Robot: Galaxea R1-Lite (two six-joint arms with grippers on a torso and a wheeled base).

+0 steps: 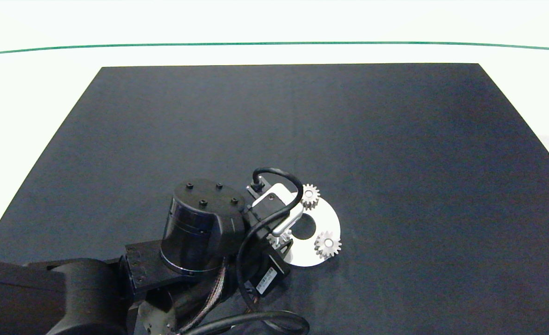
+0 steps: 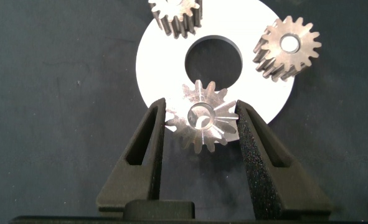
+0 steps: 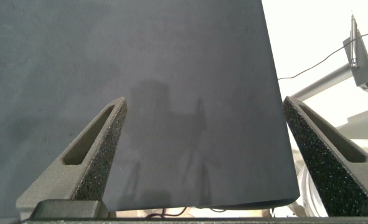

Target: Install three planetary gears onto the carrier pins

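A white label sticker (image 1: 266,280) sits on the left arm's wrist housing; its print is too small to read. No other writing is legible.

Left claw (image 2: 201,121): narrowed onto one planetary gear (image 2: 202,119), both foam pads touching its teeth on opposite sides. The gear is tilted, bore and radial face ridges towards the wrist camera. It overlaps the near edge of the white disc (image 2: 165,74); whether it is seated on a pin cannot be told. In the head view the claw (image 1: 280,242) is over the disc's 8 o'clock edge, mostly hidden by the wrist.

White disc (image 1: 316,256): flat, round, large central hole (image 1: 304,226), lying on the black mat (image 1: 395,163) of the counter, near the front, slightly right of the middle.

Second gear (image 1: 327,244): silver-grey spur gear, at about 4 o'clock on the disc, upright on a carrier pin (image 1: 328,243) whose pale top shows in its bore.

Third gear (image 1: 309,196): at about 12 o'clock on the disc's rim, partly hidden by the black cable (image 1: 283,177).

Right claw (image 3: 208,155): spread wide, holding nothing, above bare mat by the mat's edge; not seen in the head view.
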